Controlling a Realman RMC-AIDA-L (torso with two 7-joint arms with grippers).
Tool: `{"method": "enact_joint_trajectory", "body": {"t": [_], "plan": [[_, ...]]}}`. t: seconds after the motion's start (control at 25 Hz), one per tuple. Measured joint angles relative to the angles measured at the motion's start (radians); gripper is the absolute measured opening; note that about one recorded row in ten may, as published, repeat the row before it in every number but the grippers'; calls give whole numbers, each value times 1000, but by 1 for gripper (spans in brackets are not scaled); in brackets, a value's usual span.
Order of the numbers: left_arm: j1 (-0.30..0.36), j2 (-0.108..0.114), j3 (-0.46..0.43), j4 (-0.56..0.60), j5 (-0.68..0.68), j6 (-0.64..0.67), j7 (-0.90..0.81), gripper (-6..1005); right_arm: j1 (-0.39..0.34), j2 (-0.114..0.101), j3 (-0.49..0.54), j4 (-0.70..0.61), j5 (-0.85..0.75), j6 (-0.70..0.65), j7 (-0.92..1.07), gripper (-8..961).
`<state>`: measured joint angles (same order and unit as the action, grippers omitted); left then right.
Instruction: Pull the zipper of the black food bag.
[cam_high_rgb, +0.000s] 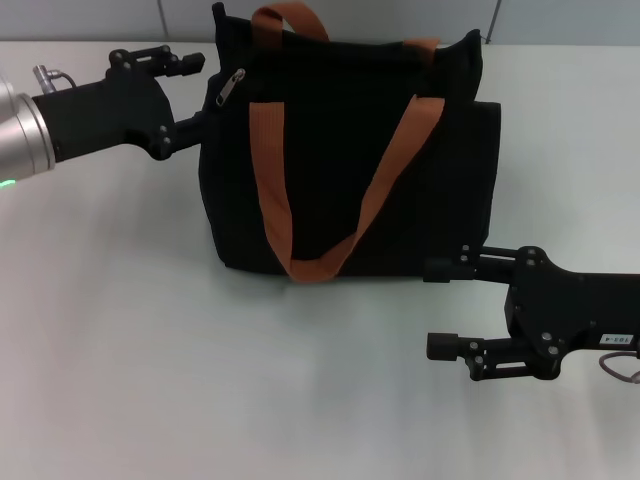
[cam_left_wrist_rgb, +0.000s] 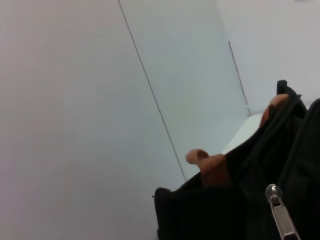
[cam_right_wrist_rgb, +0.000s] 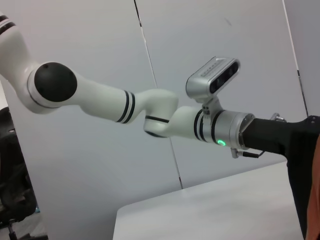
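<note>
Bag (cam_high_rgb: 350, 170) stood upright on the white table (cam_high_rgb: 150, 350), upper centre of the head frame, black w/ two orange-brown straps (cam_high_rgb: 270, 190) draped down its front. Zipper (cam_high_rgb: 231, 85) hung at the bag's upper-left corner, silver tab tilted, just below the top edge. L gripper (cam_high_rgb: 198, 92) came in from the upper left of the frame, its fingers spread wide either side of that corner: upper finger (cam_high_rgb: 165, 58) apart from the bag near the top rim, lower one reaching the bag's left side beneath the zipper; nothing clamped. L wrist view showed the zipper (cam_left_wrist_rgb: 280, 215) close up at lower right of its frame, with the bag's open top and a strap end (cam_left_wrist_rgb: 210, 167) beyond, wall panels behind. R gripper (cam_high_rgb: 440, 308) sat low right in the head frame, on the table side just off the bag's lower-right corner, fingers wide apart & holding nothing. R wrist view showed the L arm (cam_right_wrist_rgb: 150, 112) across mid-frame, bag edge (cam_right_wrist_rgb: 305, 165) at far right.
</note>
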<state>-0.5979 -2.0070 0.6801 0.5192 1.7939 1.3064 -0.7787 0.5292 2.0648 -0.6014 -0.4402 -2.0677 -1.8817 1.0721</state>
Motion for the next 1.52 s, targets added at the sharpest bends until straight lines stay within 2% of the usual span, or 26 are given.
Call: {"method": "enact_joint_trajectory", "body": {"t": [0.16, 0.32, 0.64, 0.8, 1.0, 1.16, 1.36, 1.52], "plan": [[14, -10, 0, 2, -34, 1, 27, 601, 0, 0, 0, 0, 0, 1, 0, 787], [15, -11, 5, 0, -38, 4, 29, 390, 4, 0, 0, 0, 0, 1, 0, 786], [20, -15, 0, 0, -44, 27, 30, 201, 18, 3, 0, 13, 42, -28, 11, 786], [32, -25, -2, 4, -73, 37, 43, 106, 44, 6, -5, 17, 143, -66, 157, 786], [44, -40, -2, 9, -107, 54, 57, 24, 124, 5, 5, 14, 196, -58, 439, 786], [46, -47, -2, 10, -126, 57, 59, 25, 178, 2, 3, -5, 241, -36, 605, 785], [58, -56, -6, 12, -149, 73, 97, 26, 254, 1, -17, -50, 248, 67, 837, 785], [58, -56, -7, 13, -156, 74, 97, 27, 316, 0, -96, -93, 243, 172, 1005, 785]]}}
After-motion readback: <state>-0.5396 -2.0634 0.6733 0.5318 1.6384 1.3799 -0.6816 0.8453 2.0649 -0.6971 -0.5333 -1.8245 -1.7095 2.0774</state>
